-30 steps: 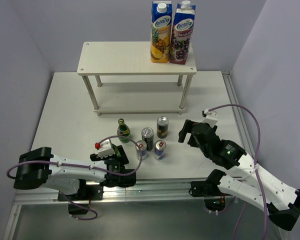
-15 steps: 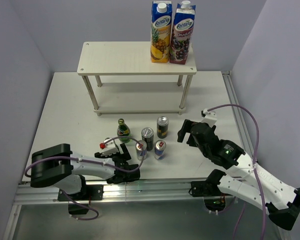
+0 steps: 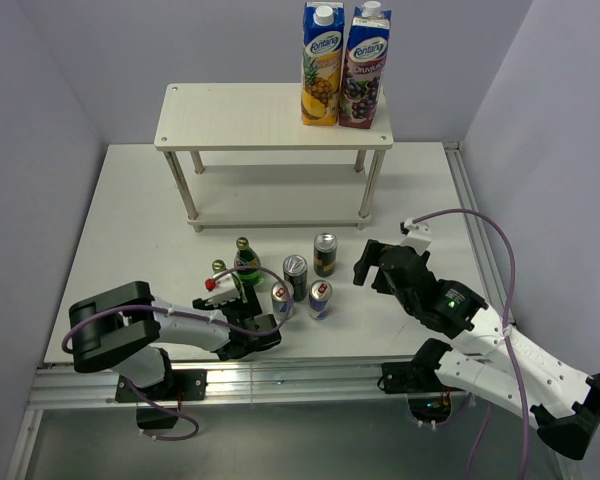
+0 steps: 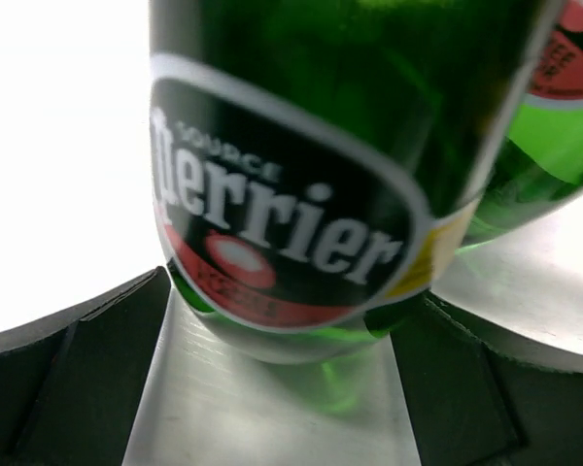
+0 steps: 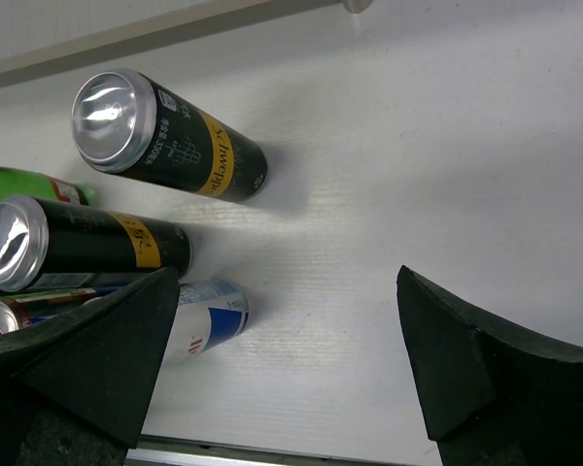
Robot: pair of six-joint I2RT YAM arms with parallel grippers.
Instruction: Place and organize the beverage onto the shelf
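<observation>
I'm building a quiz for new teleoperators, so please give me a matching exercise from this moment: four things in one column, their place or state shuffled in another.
Things:
1. juice cartons
2. green bottle
3. dark slim cans
4. right gripper

Places or states:
A. between the fingers of the left gripper
B. open, nothing between its fingers
C. standing at the right end of the top board of the shelf
D. upright on the table, in front of the shelf

Pairs: 1-C, 2-A, 3-D, 4-B
</observation>
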